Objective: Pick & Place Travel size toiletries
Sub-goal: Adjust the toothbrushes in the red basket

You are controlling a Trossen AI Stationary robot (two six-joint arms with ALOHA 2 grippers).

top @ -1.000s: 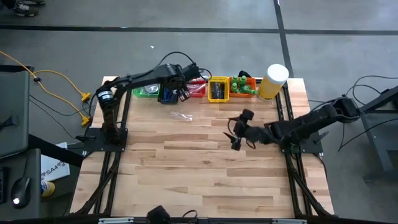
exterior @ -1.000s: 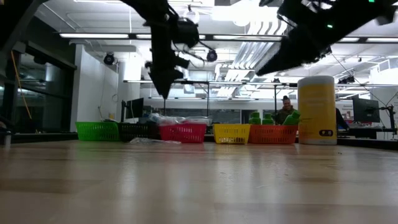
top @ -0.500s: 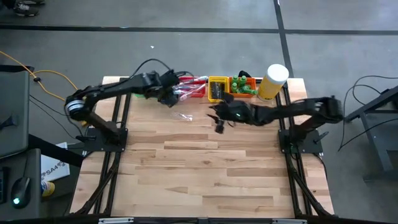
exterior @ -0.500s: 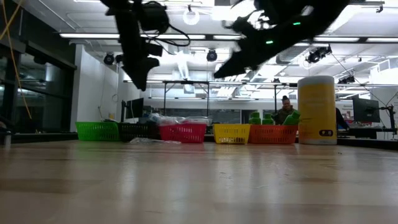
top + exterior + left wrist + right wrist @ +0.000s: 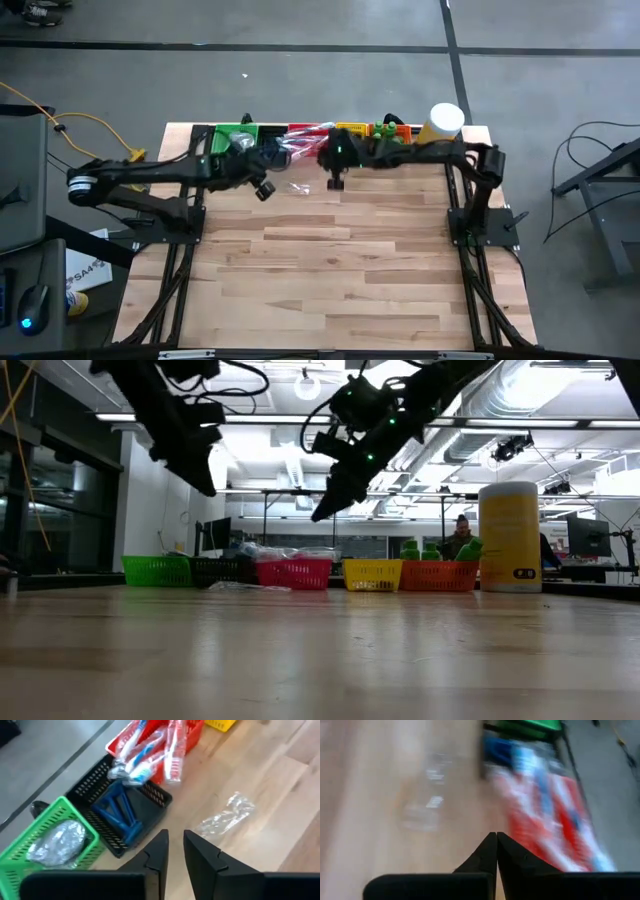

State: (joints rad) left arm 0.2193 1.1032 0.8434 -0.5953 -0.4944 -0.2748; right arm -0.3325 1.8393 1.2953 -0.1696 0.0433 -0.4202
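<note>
1. The table [image 5: 330,260] filled the middle of the high view, with the bins in a row along its upper edge.
2. In the left wrist view the red bin [image 5: 192,730] sat at the top, the black bin [image 5: 150,795] at centre left and the green bin [image 5: 55,810] at lower left.
3. The left gripper [image 5: 175,837] hovered over bare wood beside the black bin. Its fingers stood a narrow slit apart, with nothing between them.
4. The right gripper [image 5: 496,836] hung above the red bin's end of the row, clenched tight and empty.
5. The toothbrushes [image 5: 150,750] lay heaped in the red bin, spilling over its rim. We judged them light, stiff and slick in their wrappers, best pinched across the handle.
6. The blue pieces [image 5: 117,812] in the black bin looked rigid and thin.
7. The clear-wrapped piece [image 5: 225,817] lay loose on the wood, near the bins but touching none. We judged it nearly weightless, crinkly and slippery, so a grip should close on its thicker middle, not the loose film.
</note>
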